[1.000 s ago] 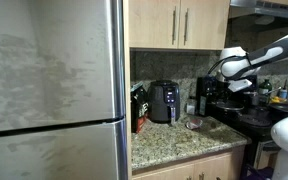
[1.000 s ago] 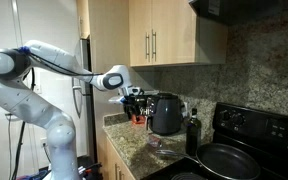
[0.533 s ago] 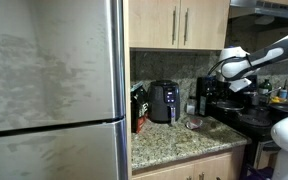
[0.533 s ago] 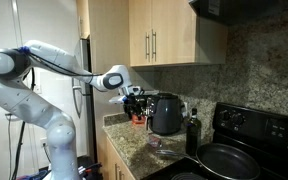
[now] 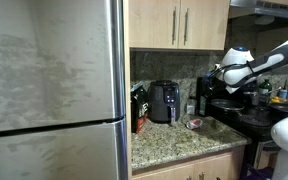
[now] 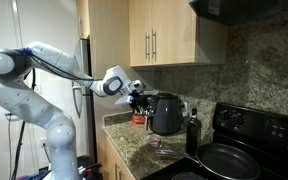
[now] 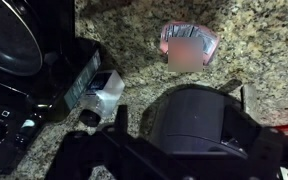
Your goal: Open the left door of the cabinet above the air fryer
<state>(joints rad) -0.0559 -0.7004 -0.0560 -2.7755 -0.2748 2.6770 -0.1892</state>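
Two doors of cabinet shut; air fryer, dark bottle, stove below; tool near air fryer, grip unclear.

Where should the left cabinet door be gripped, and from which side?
Grip the left door by its silver bar handle, approaching from the front. The bar stands vertical near the door's right edge, so pinch it sideways across its width.

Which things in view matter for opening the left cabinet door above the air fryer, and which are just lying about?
For the job: left door, its bar handle, cabinet, air fryer as landmark, gripper.

Lying about: fridge, stove, frying pan, dark bottle, red packet.
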